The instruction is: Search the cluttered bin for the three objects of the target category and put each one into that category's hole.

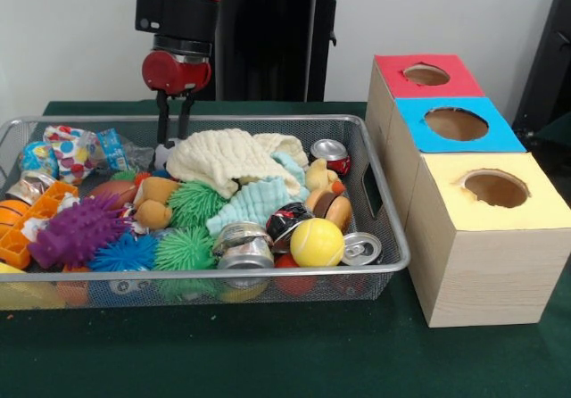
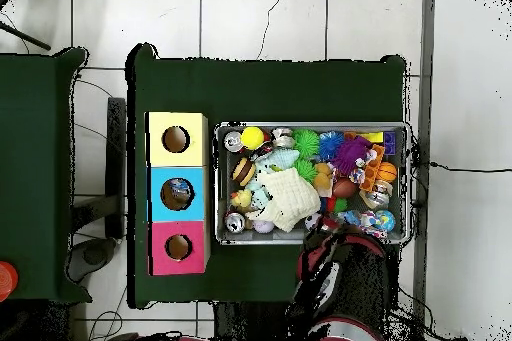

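- Starting at the near edge, the table (image 1: 268,362) is covered in green cloth, and the bin (image 1: 268,273) is set on it with its long axis across the front view. One short end is turned to the boxes, probably to keep the carry short.
- Cans (image 1: 245,246) and a yellow ball (image 1: 316,242) are piled at the near rim. No film is seen there.
- The hole (image 1: 456,123) is cut in the blue top of the middle box and opens straight up, so a piece can simply be dropped in. From overhead, something glinting is seen inside it (image 2: 177,193).
- A cream cloth (image 1: 223,159) is heaped mid-bin and may hide more.
- What is judged to be crumpled film (image 1: 136,155) is lodged at the far wall. Its long axis cannot be told.
- The gripper (image 1: 176,132) is hung just beside it, its fingers (image 1: 164,121) pointed down and spread, a white-and-black ball seen between their tips.
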Motion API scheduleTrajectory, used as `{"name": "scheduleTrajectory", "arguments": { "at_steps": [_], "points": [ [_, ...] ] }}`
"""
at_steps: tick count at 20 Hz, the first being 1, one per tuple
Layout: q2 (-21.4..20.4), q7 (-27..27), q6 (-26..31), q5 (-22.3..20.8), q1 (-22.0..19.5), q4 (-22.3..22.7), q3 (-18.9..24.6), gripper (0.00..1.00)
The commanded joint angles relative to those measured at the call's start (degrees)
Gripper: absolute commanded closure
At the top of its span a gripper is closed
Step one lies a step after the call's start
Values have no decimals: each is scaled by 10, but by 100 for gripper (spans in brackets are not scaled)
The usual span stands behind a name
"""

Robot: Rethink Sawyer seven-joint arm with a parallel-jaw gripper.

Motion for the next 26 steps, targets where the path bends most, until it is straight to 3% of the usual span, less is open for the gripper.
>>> {"name": "scheduleTrajectory", "arguments": {
  "at_steps": [1, 5, 9, 19, 26],
  "points": [
    [9, 57, 33, 10, -3, -13, 54, 0],
    [1, 35, 28, 29, 9, -32, 22, 0],
    [-15, 33, 38, 17, 14, -40, 17, 0],
    [-9, 14, 30, 45, 45, -59, -20, 0],
    [-21, 48, 53, -31, 32, -72, 12, 0]
  ]
}}
